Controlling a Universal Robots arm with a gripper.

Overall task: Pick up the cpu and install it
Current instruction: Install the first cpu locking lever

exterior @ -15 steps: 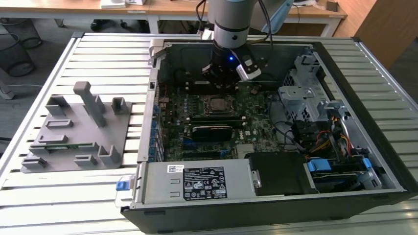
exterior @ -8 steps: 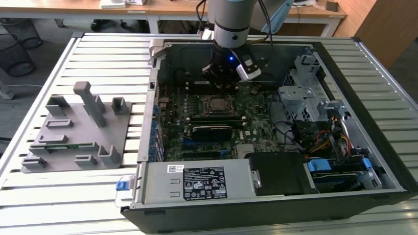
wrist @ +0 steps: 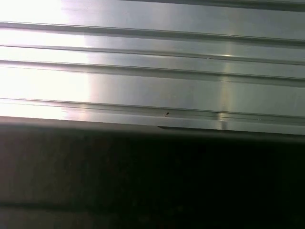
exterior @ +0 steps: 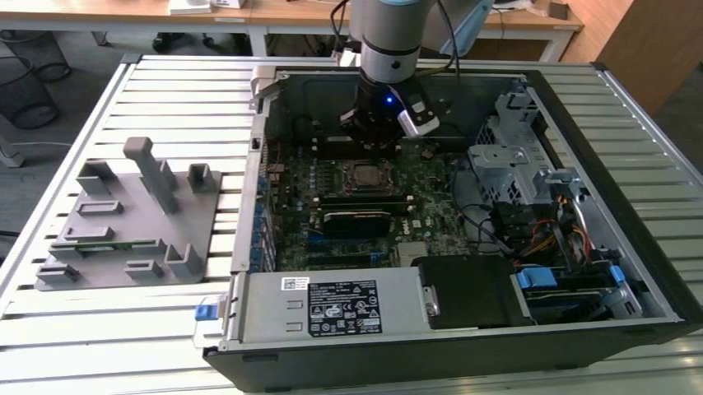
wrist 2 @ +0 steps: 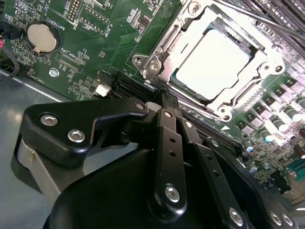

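Observation:
The cpu [wrist 2: 213, 61] is a flat silver square lying inside the metal socket frame [wrist 2: 157, 57] on the green motherboard [wrist 2: 102, 36]. In the exterior view the cpu [exterior: 365, 174] sits mid-board inside the open computer case [exterior: 615, 271]. My gripper [exterior: 370, 141] hangs just behind the socket, a little above the board. In the second wrist view the black fingers [wrist 2: 167, 138] run together to a point at the gripper [wrist 2: 163, 95], shut with nothing between them, just short of the socket's corner.
A grey parts fixture [exterior: 127, 222] with a green memory stick [exterior: 104, 244] lies on the slatted aluminium table [wrist: 152, 81] at the exterior view's left. A power supply [exterior: 329, 306], a drive cage [exterior: 516, 164] and cables [exterior: 549, 239] crowd the case. A coin battery [wrist 2: 39, 37] sits on the board.

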